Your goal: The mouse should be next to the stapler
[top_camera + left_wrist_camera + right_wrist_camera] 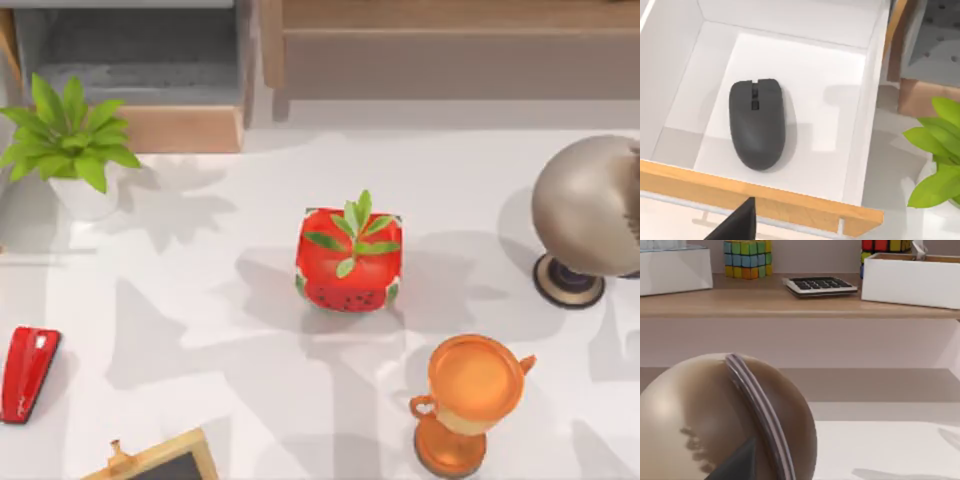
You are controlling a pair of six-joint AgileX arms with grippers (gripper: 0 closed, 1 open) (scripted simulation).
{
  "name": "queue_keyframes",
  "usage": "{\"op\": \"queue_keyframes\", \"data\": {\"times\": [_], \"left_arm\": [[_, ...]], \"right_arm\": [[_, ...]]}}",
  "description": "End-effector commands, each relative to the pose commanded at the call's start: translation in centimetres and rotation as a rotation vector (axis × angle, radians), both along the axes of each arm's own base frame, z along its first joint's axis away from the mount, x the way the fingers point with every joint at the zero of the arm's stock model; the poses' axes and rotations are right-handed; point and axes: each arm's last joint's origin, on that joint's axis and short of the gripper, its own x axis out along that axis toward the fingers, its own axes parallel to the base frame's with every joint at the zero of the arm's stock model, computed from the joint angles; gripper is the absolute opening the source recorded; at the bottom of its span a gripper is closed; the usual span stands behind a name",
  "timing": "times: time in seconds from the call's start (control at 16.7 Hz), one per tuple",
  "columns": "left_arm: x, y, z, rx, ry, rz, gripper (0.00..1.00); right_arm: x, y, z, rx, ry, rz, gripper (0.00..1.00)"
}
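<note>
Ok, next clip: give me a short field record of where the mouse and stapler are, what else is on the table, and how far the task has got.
mouse: dark grey, lying flat inside an open white drawer with a wooden front edge; point
stapler: red, flat on the table near its left edge
left gripper: above the drawer, not touching the mouse
table items: watermelon cube planter, orange trophy, brown globe, potted green plant, small chalkboard
task status: not done; mouse not yet beside the stapler

Stapler (pixel 27 372) — whole in view, close to left edge.
</note>
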Motion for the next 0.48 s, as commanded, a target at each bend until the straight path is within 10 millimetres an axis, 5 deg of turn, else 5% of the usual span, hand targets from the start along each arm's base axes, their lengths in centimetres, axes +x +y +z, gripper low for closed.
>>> {"op": "queue_keyframes", "data": {"times": [0.24, 0.48], "left_arm": [[8.6, 4.4, -2.2, -0.05, 0.23, 0.07, 1.0], [14.8, 8.7, -7.7, -0.104, 0.429, 0.124, 1.0]], "right_arm": [[0.0, 0.0, 0.0, 0.0, 0.0, 0.0, 1.0], [0.0, 0.0, 0.0, 0.0, 0.0, 0.0, 1.0]]}}
